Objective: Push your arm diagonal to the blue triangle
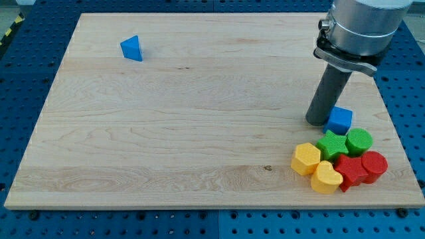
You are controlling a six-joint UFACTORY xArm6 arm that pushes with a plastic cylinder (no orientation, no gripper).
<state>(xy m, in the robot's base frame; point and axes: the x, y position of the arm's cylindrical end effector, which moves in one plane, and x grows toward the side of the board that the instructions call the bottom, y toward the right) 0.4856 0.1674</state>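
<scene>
The blue triangle [132,48] lies alone near the view's top left of the wooden board [186,119]. My tip [317,121] rests on the board at the view's right, far from the triangle, down and to the right of it. It touches or nearly touches the left side of a blue cube [340,120].
A cluster of blocks sits at the view's bottom right: a green star [331,144], a green cylinder [358,141], a yellow hexagon [306,159], a yellow heart [326,177], a red star [349,170] and a red cylinder [374,164]. The board's right edge is close by.
</scene>
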